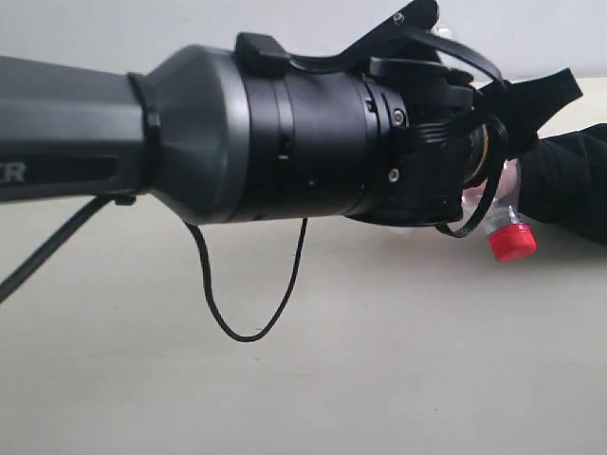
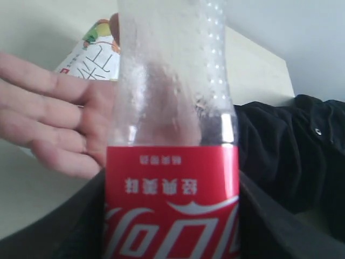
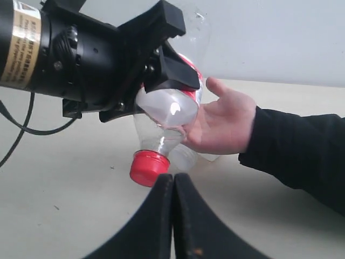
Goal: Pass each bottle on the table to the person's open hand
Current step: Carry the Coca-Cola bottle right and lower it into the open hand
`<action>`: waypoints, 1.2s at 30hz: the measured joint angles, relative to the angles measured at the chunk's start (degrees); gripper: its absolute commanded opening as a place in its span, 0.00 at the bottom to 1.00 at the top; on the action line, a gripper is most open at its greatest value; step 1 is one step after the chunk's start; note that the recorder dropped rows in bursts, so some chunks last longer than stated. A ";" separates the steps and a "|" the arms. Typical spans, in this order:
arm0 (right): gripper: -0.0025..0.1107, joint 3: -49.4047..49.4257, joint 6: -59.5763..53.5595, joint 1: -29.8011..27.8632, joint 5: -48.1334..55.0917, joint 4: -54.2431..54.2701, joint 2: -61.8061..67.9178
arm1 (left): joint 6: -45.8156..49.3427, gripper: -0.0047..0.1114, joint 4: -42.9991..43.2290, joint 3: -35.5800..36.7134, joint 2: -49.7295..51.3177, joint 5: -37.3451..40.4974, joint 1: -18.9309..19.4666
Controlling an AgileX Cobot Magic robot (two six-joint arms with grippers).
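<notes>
A clear bottle point(image 2: 172, 97) with a red label hangs upside down, its red cap point(image 3: 148, 167) pointing at the table point(image 1: 360, 379). My left gripper point(image 2: 172, 216) is shut on its labelled body. In the right wrist view the person's open hand point(image 3: 223, 124) sits right behind the bottle, palm against it, on an arm in a black sleeve point(image 3: 302, 151). A second, whitish bottle point(image 2: 94, 54) with a printed label lies behind that hand. My right gripper point(image 3: 173, 181) is shut on nothing, well away from the cap.
In the exterior view my left arm point(image 1: 237, 133) spans most of the picture above the table, with a black cable point(image 1: 251, 313) looping down from it. The person's sleeve point(image 1: 569, 180) lies on the table's right side.
</notes>
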 measured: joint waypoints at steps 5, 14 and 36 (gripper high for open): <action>0.02 0.00 0.00 0.00 0.00 0.00 0.00 | 0.00 0.04 0.09 -1.44 1.85 -0.09 0.83; 0.02 0.00 0.00 0.00 0.00 0.00 0.00 | 0.00 0.04 0.21 -4.21 5.96 -1.63 1.84; 0.02 0.00 0.00 0.00 0.00 0.00 0.00 | 0.00 0.61 -3.75 -4.61 9.06 -5.16 3.79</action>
